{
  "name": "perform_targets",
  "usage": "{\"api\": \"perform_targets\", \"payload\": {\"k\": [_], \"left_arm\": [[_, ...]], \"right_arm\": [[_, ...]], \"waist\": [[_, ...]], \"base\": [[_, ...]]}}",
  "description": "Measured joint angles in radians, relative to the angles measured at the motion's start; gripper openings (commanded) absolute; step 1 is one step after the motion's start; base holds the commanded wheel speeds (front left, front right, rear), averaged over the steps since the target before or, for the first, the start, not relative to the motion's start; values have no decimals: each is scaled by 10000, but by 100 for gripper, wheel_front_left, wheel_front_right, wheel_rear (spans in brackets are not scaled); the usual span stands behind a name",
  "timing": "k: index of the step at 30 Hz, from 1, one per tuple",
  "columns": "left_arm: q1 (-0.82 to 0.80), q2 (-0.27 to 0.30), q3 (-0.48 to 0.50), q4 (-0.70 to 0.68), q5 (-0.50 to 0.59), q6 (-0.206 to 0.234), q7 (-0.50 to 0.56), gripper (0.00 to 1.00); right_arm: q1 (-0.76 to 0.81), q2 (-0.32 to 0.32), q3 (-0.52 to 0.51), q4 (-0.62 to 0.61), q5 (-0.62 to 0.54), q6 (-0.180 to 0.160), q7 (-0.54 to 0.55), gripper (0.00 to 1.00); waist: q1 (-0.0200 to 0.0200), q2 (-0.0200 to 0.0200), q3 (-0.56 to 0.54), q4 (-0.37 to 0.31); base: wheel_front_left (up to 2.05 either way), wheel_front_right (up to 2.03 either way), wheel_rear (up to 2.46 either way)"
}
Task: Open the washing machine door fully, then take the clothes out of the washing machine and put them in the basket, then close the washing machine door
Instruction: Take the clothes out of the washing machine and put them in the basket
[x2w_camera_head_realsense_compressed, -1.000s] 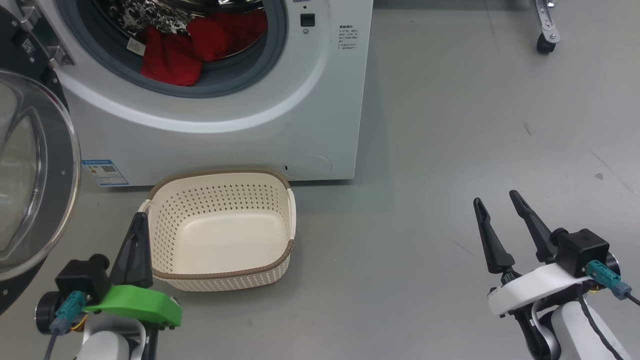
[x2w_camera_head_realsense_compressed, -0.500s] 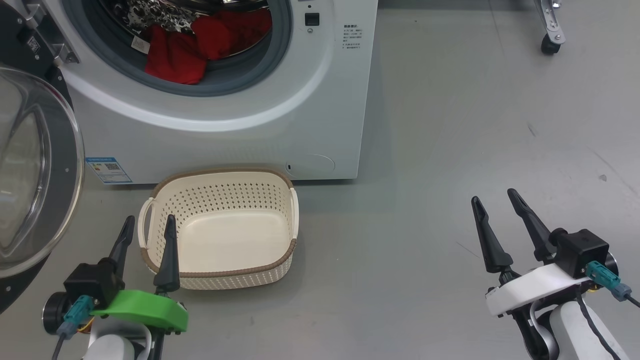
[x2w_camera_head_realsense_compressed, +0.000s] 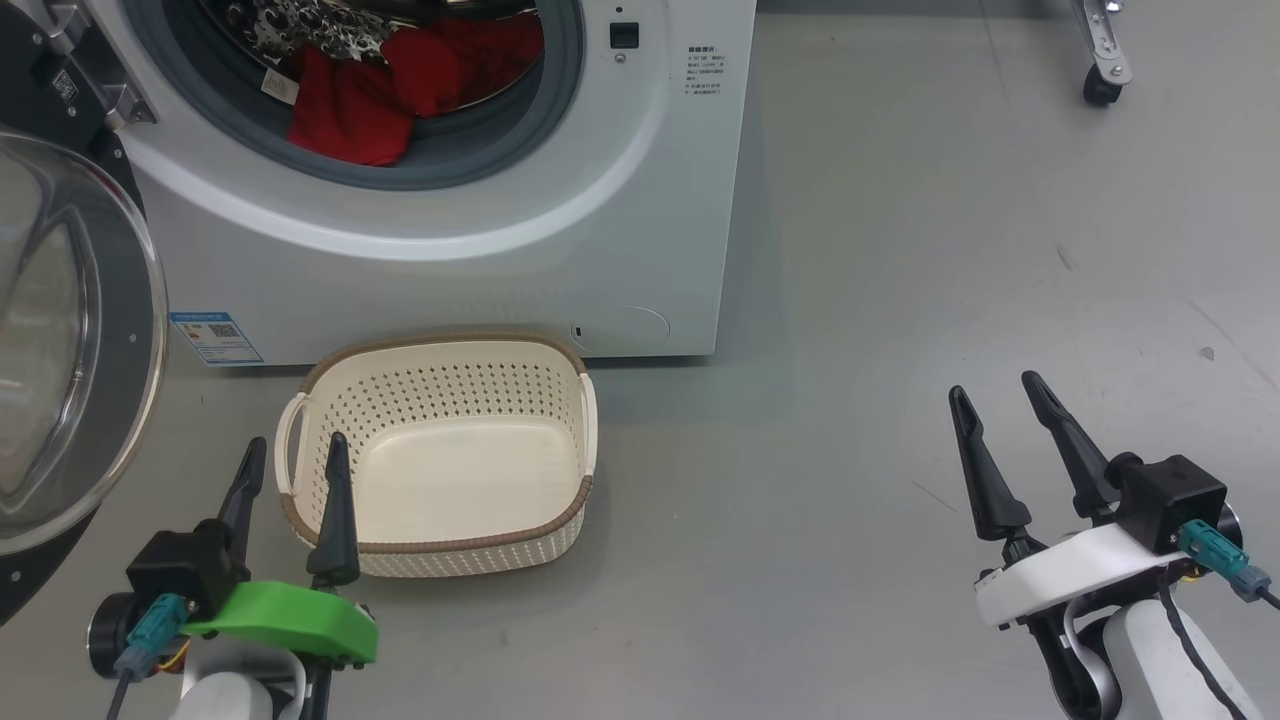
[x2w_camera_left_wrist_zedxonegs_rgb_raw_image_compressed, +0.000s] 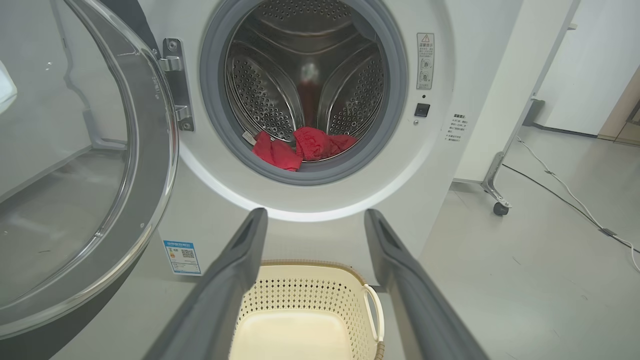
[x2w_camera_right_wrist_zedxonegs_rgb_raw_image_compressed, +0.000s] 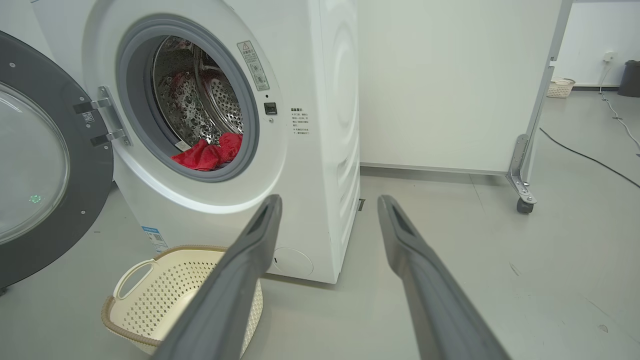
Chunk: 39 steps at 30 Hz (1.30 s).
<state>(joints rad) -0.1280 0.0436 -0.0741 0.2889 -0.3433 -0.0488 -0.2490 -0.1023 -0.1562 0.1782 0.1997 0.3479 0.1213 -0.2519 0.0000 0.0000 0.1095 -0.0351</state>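
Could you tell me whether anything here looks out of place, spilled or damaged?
Only mildly: part of the clothes hangs out over the grey seal of the washing machine. The basket sits upright and empty; nothing looks damaged.

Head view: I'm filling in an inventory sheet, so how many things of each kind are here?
Big white front-loading washing machine: 1
Round black-rimmed glass door, swung open: 1
Cream perforated plastic basket, empty: 1
Heap of red fabric clothes in the drum: 1
Dark two-fingered claws, open: 2, left claw and right claw
Total: 6
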Motion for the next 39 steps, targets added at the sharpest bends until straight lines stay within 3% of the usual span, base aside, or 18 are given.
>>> {"api": "perform_targets", "payload": {"k": [39], "left_arm": [[0,-19,-13,-127,-362,178,-2,100]], "right_arm": [[3,128,-98,-98,-161,4,0,100]], "waist": [[0,0,219,16]], "base": [[0,0,0]]}}
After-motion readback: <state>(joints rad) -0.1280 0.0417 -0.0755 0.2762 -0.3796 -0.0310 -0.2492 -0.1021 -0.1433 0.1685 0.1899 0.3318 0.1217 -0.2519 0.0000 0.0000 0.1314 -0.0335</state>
